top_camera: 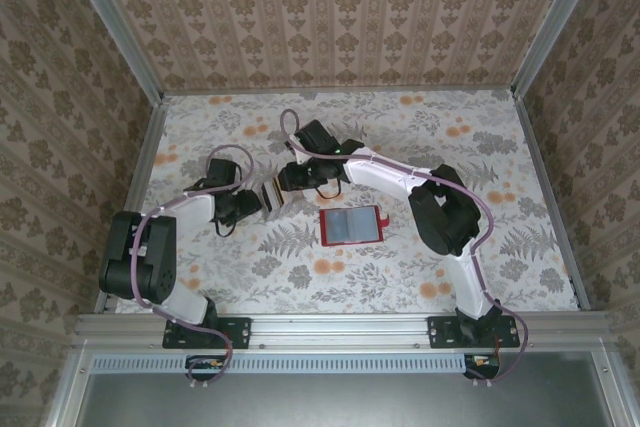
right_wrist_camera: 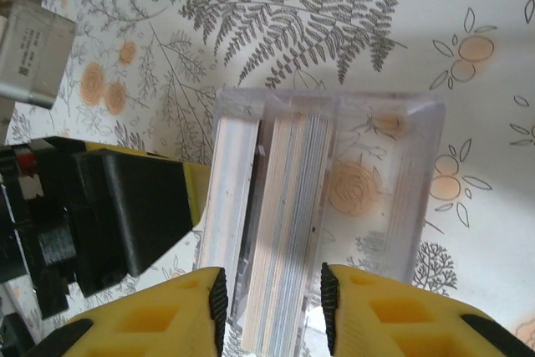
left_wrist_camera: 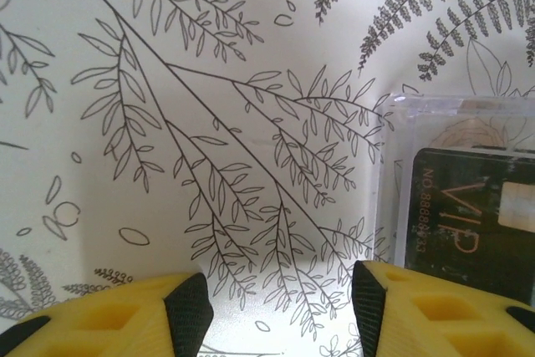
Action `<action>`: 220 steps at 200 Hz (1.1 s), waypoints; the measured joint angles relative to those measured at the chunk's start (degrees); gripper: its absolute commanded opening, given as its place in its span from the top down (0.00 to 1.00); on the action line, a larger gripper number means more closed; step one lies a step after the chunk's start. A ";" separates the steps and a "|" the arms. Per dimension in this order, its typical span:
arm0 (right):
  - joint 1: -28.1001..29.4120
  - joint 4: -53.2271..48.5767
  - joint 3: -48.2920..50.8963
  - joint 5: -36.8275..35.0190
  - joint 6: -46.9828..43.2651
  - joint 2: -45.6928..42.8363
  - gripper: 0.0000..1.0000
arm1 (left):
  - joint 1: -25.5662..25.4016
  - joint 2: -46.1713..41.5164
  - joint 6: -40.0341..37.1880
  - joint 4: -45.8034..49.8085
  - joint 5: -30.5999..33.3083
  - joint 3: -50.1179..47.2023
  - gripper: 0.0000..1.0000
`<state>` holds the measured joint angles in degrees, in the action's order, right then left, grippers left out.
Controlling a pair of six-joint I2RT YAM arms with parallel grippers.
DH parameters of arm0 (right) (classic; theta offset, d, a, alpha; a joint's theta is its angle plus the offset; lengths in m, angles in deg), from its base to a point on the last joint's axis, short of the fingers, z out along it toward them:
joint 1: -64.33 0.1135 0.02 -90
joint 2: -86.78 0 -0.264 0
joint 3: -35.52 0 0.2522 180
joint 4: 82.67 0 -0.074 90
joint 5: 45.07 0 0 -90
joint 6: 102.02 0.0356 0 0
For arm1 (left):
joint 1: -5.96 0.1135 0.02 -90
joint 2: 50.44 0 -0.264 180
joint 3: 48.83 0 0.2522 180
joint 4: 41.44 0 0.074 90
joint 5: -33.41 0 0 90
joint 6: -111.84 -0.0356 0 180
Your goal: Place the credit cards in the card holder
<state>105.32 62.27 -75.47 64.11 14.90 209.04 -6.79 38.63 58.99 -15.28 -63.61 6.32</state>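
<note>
Two sets of jaws meet at a clear box (top_camera: 270, 194) on the worktop (top_camera: 480, 267). The left jaws gape, holding nothing. The right jaws stand apart around the credit cards (right_wrist_camera: 288, 206) standing inside it. Nearer, to the right, the red card holder (top_camera: 352, 226) lies open.

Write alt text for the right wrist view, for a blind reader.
A clear rectangular plastic box holds a stack of thin cards standing on edge, with the open right gripper astride the stack, on a fern-patterned tablecloth.

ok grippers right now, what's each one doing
left gripper: open, nothing in it
right gripper: open, astride the credit cards in the clear box
</note>
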 measured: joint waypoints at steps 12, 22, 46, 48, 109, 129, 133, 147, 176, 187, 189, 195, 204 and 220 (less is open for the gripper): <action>0.11 -0.09 -0.61 0.00 0.04 0.63 0.58 | 0.00 0.24 -0.02 -0.11 -0.17 0.20 0.48; 0.15 -0.20 -1.09 0.02 0.00 1.40 0.56 | 0.00 0.37 -0.04 -0.46 -0.22 0.24 0.49; 0.20 -0.07 -2.16 0.31 0.22 2.34 0.53 | 0.00 0.92 -0.09 -1.05 -0.33 0.44 0.50; 0.20 -0.04 -2.19 0.33 0.20 2.36 0.53 | 0.00 0.94 -0.09 -1.09 -0.35 0.46 0.51; 0.26 0.31 -2.51 2.73 0.94 2.75 0.54 | 0.00 2.45 -0.11 -2.62 -1.46 1.38 0.58; 0.42 0.17 -2.51 3.08 1.75 2.75 0.49 | 0.00 2.82 -0.11 -3.48 -1.92 1.42 0.59; 0.46 0.09 -2.51 2.97 1.88 2.75 0.49 | 0.00 2.84 -0.11 -3.63 -1.97 1.42 0.60; 0.79 -0.09 -2.51 1.73 2.64 2.73 0.48 | 0.00 3.04 -0.09 -4.26 -2.27 1.42 0.60; 1.86 -0.52 -2.54 -2.51 6.64 2.29 0.44 | 0.02 4.26 -0.13 -6.62 -3.76 1.60 0.63; 2.27 -0.96 -2.51 -4.13 8.28 2.12 0.43 | 0.02 5.16 -0.28 -7.43 -4.85 2.21 0.64; 2.32 -1.05 -2.51 -4.33 8.57 2.10 0.43 | 0.02 5.35 -0.28 -7.63 -5.05 2.32 0.64; 2.45 -1.25 -2.51 -4.72 9.31 2.10 0.43 | 0.02 5.95 -0.35 -8.24 -5.66 2.67 0.65; 2.62 -1.27 -2.27 -5.35 10.14 2.10 0.43 | 0.00 6.93 -0.59 -9.05 -6.80 3.39 0.65; 2.56 -0.74 -0.85 -5.75 11.45 1.20 0.43 | 0.00 8.46 -0.74 -10.51 -8.72 4.42 0.67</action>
<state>107.88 61.53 -76.33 58.36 26.35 210.24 -6.79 47.09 58.25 -25.79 -72.33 10.74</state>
